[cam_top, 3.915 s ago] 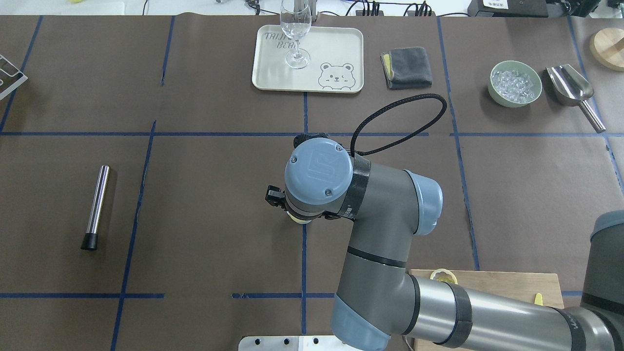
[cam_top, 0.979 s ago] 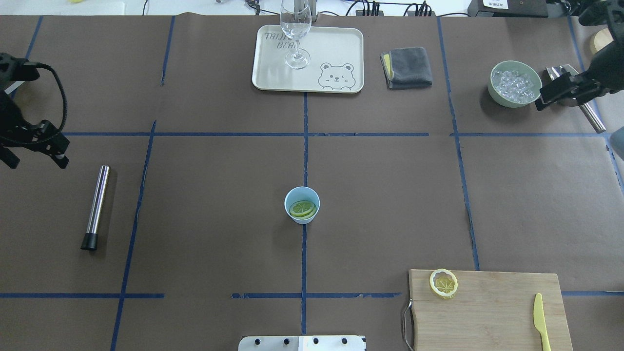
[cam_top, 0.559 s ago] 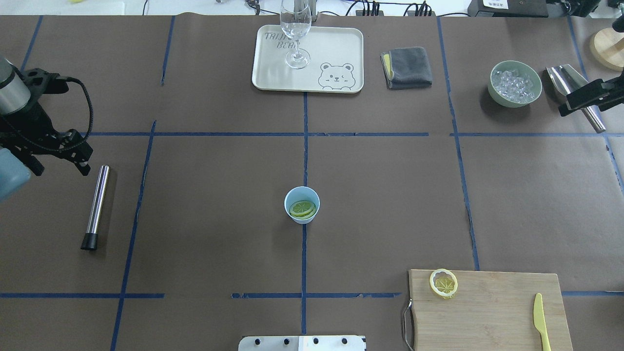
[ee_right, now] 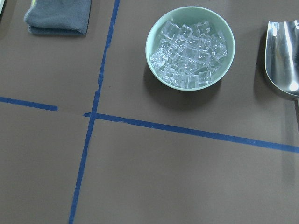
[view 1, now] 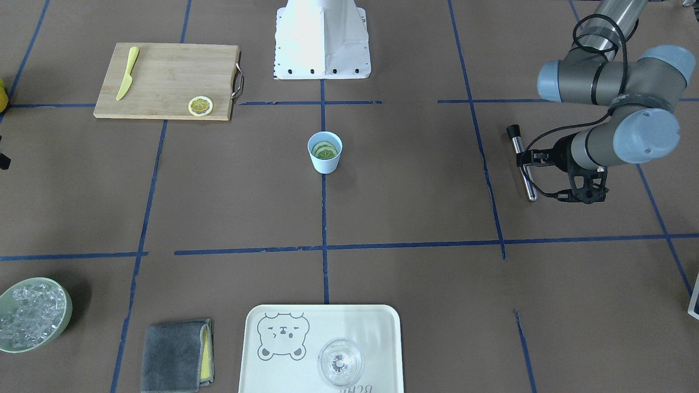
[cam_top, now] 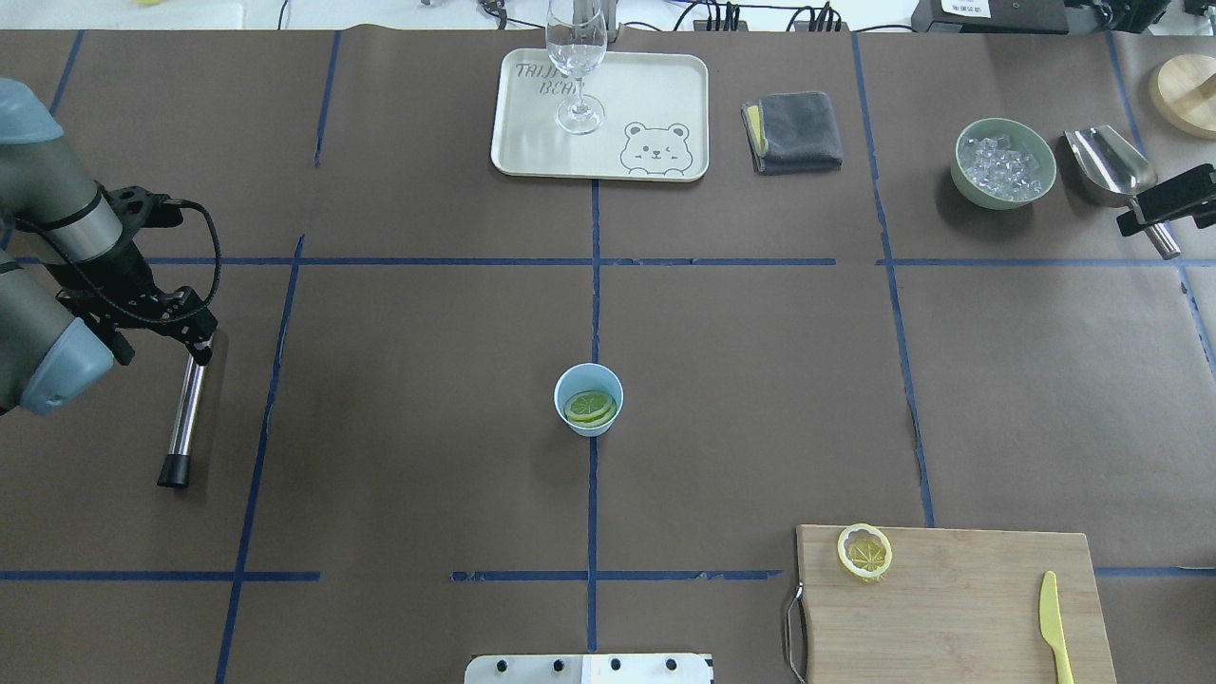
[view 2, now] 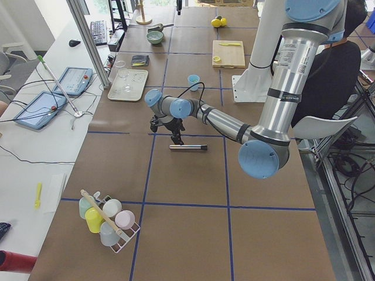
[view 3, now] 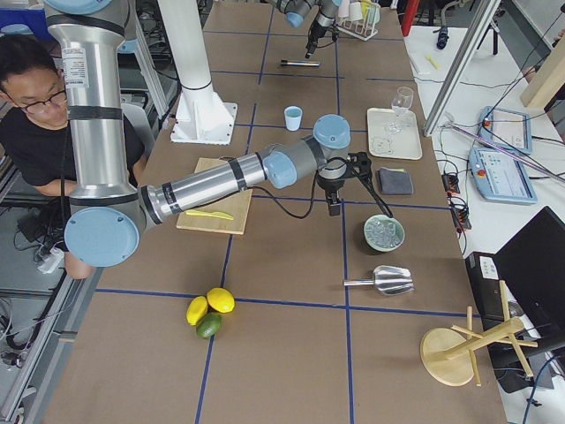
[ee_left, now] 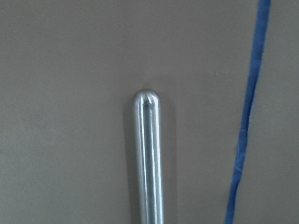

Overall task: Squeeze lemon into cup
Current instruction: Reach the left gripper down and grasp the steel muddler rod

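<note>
Brown paper-covered table, matt, gridded w/ blue tape. Biggest change: the grey-and-blue right arm, which sat over table ctr approx 4 s ago and hid the cup, is now off at the right edge, right gripper beside the shiny steel scoop. The left arm, out of view then, has come in, and the left gripper hangs over the rounded top end of the polished steel rod w/ black foot. Neither wrist cam shows fingers, so can't tell if either pincer is wide or narrow. Means, prob.: slices are in, squeezing not yet done, the rod being the likely press. Then by size: pale wooden cutting board, grain visible, w/ flat yellow plastic knife; cream bear-print tray w/ clear stemmed glass; folded grey cloth; pale green bowl of clear ice cubes; small light-blue plastic cup, smooth, tapered, upright on the ctr tape line, well apart from both arms. Inside it round lemon slices, seemingly two, lie flat and overlapped, segmented faces up. A further slice, yellow-rinded, lies at the board's corner.
</note>
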`<state>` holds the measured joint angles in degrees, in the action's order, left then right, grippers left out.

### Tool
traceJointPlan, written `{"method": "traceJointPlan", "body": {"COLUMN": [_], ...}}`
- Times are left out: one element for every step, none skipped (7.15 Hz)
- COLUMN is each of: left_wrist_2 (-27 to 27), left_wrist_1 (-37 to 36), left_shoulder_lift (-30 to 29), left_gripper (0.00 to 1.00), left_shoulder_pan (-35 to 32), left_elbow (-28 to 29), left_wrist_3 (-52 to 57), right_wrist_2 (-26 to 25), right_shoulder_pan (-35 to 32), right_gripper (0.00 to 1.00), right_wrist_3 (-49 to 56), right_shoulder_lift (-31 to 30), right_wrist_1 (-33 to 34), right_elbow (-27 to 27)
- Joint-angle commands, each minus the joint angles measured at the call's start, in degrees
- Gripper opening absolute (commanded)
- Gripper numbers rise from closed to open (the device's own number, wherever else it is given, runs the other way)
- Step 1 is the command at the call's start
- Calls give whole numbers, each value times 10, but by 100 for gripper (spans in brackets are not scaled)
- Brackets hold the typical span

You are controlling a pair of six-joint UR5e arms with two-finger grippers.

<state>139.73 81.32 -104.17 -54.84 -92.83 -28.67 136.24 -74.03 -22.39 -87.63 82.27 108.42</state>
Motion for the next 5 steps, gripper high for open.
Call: {"method": "traceJointPlan", "body": {"left_wrist_2": [-1,-1,-1,-1,-1], "left_wrist_1": [23,34,41,52,59], "left_shoulder_lift": [-16,-17,-17,-16,-17], "left_gripper": [100,100,100,100,100], "left_shoulder_pan": [3,4,10,16,19], "left_elbow": [40,48,55,63,67], "left_wrist_3": [0,-1,-1,-1,-1], "right_wrist_2": [1,1,1,1,1], "right_shoulder_pan": [-1,-1,-2,-2,-2], "right_gripper": [100,100,100,100,100], "right_wrist_3": [-2,-2,-2,-3,-3], "right_shoulder_lift": [2,3,3,4,4], "right_wrist_1": [0,-1,-1,-1,-1], "right_elbow": [1,1,1,1,1]}}
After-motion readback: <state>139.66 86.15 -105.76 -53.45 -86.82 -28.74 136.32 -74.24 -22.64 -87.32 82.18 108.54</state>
